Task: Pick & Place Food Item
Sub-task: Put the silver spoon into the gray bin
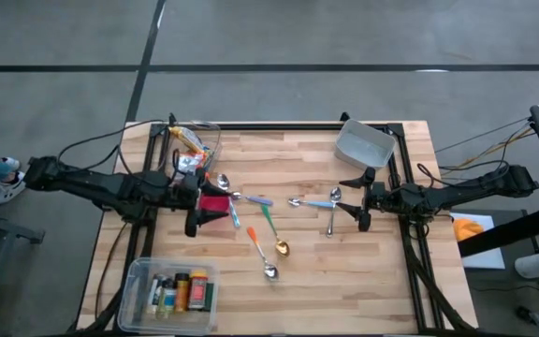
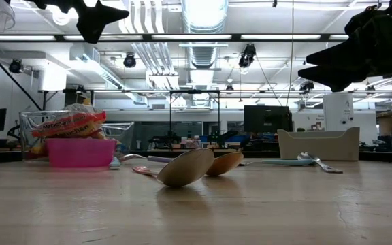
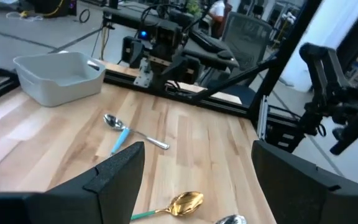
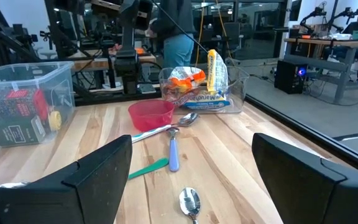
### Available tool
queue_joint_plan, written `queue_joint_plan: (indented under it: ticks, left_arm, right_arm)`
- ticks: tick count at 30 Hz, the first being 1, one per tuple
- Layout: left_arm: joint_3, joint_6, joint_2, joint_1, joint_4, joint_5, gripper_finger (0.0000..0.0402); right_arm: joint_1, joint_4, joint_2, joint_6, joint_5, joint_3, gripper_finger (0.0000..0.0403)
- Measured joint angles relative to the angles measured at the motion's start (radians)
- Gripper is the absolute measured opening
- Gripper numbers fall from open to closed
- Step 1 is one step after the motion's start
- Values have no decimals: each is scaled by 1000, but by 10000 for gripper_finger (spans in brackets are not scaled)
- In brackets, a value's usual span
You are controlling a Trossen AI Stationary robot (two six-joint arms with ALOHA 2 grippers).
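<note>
we see both hands released, holding nothing: left hand [image 1: 195, 217] by the pink bowl [image 1: 215, 205], right hand [image 1: 360, 200] near the spoons [image 1: 329, 202]; snack packets [image 1: 191, 142] sit in the clear bin [image 1: 215, 141] at the tabletop [image 1: 344, 271] edge

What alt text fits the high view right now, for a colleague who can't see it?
Top-down: spoons lie scattered mid-table between two open pincers, the left pincer over a pink bowl, the right pincer holding nothing. A clear snack container, a grey bin and a clear tub sit near the edges.

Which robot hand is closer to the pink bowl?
The left. The left gripper hangs right beside the pink bowl, while the right gripper is far across the table, beyond the spoons.
</note>
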Motion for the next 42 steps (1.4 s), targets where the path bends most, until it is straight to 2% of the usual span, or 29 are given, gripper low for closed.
queue_joint_plan:
  ticks: [5,8,10,16,22,42]
  left_arm:
    - [0,-155,1,19,-29,-37,298]
    - [0,-236,1,20,-54,-121,298]
    - [0,-215,1,21,-68,-158,298]
    - [0,-30,1,21,-4,-163,298]
    - [1,-12,0,21,75,-167,298]
    - [2,-16,2,21,-7,-169,298]
  right_arm:
    - [0,0,0,-5,0,0,329]
    - [0,0,0,0,0,0,329]
    - [0,0,0,-1,0,0,329]
    - [0,0,0,0,0,0,329]
    - [0,0,0,-5,0,0,329]
    - [0,0,0,-4,0,0,329]
